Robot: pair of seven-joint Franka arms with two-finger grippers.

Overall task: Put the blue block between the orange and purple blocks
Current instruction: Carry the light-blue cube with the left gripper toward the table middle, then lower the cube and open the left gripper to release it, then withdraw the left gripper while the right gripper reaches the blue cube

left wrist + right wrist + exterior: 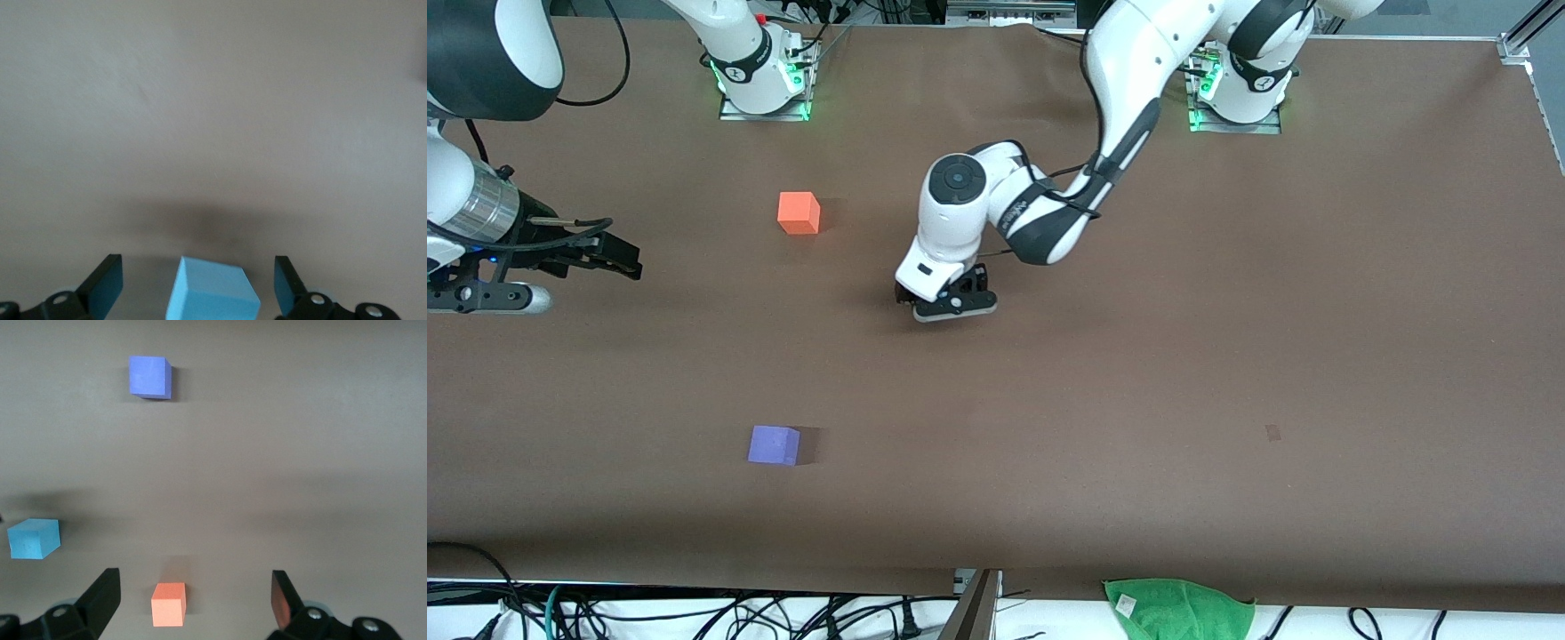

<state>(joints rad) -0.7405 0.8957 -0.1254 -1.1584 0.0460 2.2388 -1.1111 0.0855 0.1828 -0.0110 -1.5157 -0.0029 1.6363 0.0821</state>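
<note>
The left gripper (pixel 947 302) is low over the middle of the table (pixel 1227 356), roughly midway between the two long edges, and its fingers (pixel 107 283) stand wide apart above the blue block (pixel 213 290), so nothing is clamped. In the front view the arm hides that block. The orange block (pixel 799 213) sits toward the right arm's end, nearer the edge where the bases stand. The purple block (pixel 774 444) lies closer to the camera-side edge, well apart from the orange one. The right gripper (pixel 618 256) waits, raised by the short edge at its own end, fingers (pixel 103 593) spread wide and holding nothing.
</note>
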